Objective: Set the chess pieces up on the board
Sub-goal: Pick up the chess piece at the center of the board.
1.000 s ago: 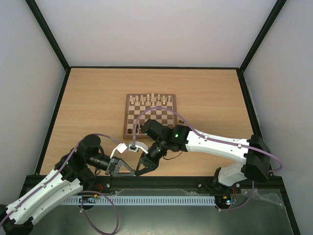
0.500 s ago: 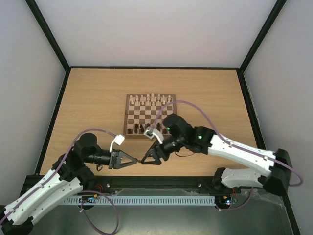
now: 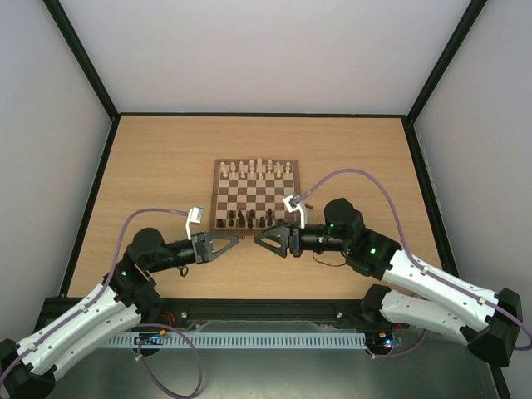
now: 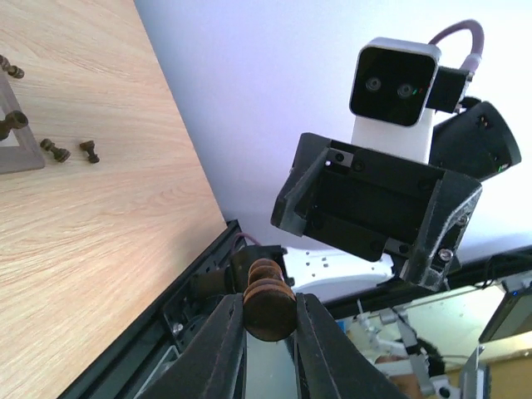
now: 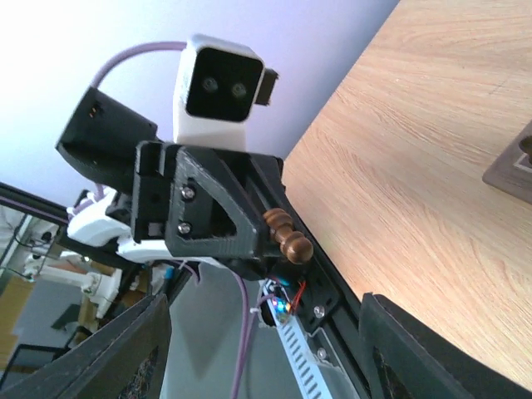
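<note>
The board (image 3: 218, 193) lies mid-table; its corner shows in the left wrist view (image 4: 18, 151) and the right wrist view (image 5: 511, 166). Several dark chess pieces (image 3: 249, 219) stand on its near rows. My left gripper (image 3: 238, 238) is shut on a dark brown pawn (image 4: 268, 301), held in the air sideways just off the board's near edge. The pawn also shows in the right wrist view (image 5: 285, 236), in the left gripper (image 5: 218, 208). My right gripper (image 3: 258, 239) faces it tip to tip, open wide and empty (image 5: 262, 332). It shows head-on in the left wrist view (image 4: 374, 212).
Cream chessmen (image 3: 254, 169) fill the board's far rows. A few loose dark pieces (image 4: 55, 150) lie on the table beside the board's corner, also seen right of the board (image 3: 308, 202). The black frame rail (image 3: 274, 309) runs along the near edge.
Both grippers have moved from the near edge up toward the board's near side, staying tip to tip. The right arm has swung to the right; the two grippers now face each other.
</note>
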`<state>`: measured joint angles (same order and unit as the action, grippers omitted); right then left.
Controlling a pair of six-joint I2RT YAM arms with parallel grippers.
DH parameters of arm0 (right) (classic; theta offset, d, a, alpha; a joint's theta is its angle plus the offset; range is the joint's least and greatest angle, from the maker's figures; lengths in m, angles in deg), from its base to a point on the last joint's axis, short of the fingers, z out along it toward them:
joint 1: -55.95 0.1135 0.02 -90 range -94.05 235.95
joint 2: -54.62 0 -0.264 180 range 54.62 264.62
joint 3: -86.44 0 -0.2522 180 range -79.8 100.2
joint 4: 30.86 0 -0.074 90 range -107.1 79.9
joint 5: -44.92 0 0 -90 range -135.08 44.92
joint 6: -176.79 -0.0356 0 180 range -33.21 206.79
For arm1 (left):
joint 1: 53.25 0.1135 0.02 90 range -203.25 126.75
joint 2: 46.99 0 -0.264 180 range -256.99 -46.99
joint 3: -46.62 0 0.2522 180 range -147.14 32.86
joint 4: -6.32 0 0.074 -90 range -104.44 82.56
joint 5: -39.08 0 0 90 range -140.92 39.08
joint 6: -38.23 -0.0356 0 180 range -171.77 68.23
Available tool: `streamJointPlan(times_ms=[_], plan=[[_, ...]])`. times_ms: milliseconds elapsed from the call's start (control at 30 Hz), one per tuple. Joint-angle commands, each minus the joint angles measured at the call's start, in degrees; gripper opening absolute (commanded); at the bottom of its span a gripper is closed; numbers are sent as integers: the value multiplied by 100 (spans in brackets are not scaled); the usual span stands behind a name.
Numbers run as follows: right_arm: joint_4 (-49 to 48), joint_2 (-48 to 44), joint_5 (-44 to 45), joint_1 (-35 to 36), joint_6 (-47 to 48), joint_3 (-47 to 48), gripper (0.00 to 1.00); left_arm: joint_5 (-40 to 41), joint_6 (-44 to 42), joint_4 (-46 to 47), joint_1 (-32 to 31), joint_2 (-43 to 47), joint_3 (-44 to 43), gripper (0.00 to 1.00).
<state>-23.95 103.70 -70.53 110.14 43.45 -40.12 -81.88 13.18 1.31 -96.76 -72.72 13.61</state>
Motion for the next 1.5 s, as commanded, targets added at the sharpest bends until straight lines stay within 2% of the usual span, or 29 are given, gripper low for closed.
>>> streamJointPlan(times_ms=[0,233,433,533,833,1067,1467], plan=[[-900,187,-151,-90,-485,-181,62,366,511,856,-35,183,258,2],[-2303,850,-1021,-362,-1274,-432,52,362,690,1084,-33,311,382,2],[-2815,1090,-1257,-365,-1599,-412,49,296,719,1137,-33,342,428,2],[-3262,1213,-1460,-358,-1841,-429,43,280,717,1145,-35,329,461,2],[-3407,1467,-1635,-359,-1988,-411,36,258,699,1162,-35,309,491,2],[-3386,1638,-1701,-352,-1960,-342,36,257,721,1199,-32,317,488,2],[-3397,1790,-1748,-357,-1884,-230,24,215,692,1241,-35,171,494,2]])
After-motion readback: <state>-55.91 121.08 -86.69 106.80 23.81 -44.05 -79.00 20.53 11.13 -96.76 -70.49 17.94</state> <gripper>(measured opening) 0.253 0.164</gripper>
